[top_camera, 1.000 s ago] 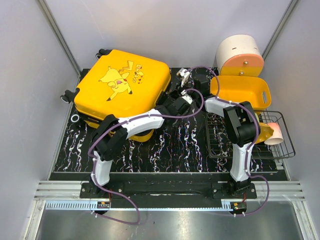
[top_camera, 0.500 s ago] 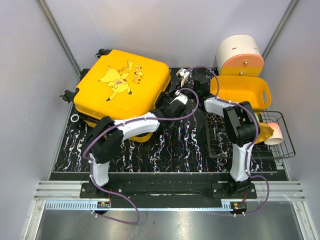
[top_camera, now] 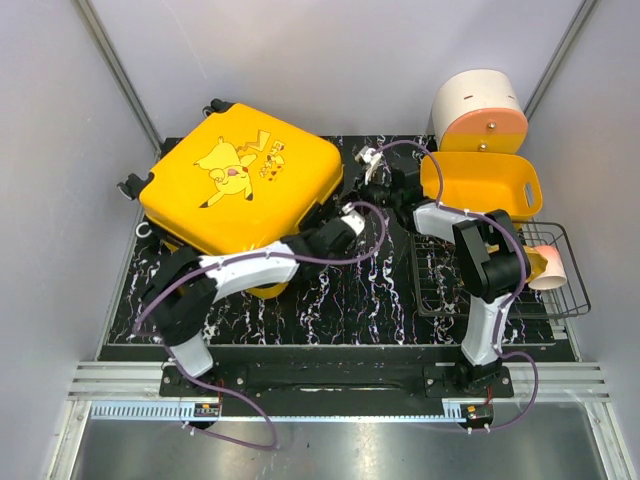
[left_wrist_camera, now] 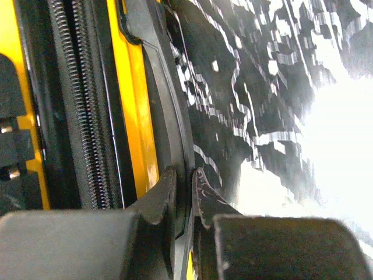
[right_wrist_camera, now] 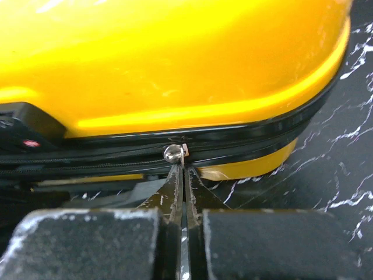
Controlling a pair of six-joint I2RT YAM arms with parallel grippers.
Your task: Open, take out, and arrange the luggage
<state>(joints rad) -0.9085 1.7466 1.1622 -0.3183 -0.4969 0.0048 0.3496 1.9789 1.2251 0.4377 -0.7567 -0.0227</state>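
Yellow cartoon-print luggage (top_camera: 240, 190) lies tilted at the far left of the table (top_camera: 350, 300). The left gripper (left_wrist_camera: 184, 178), nearly closed, pinches its black handle. The right gripper (right_wrist_camera: 182, 175), fully closed, nips the silver zipper pull (right_wrist_camera: 175, 153). That small pull may slip free, or tugging may drag the case.

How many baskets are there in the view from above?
2. A yellow plastic basket stands at the far right of the table. A black wire basket lies just in front of it, nearer the arm bases. No other basket shows.

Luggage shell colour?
Glossy yellow luggage, cartoon print on lid; clearest in top external view.
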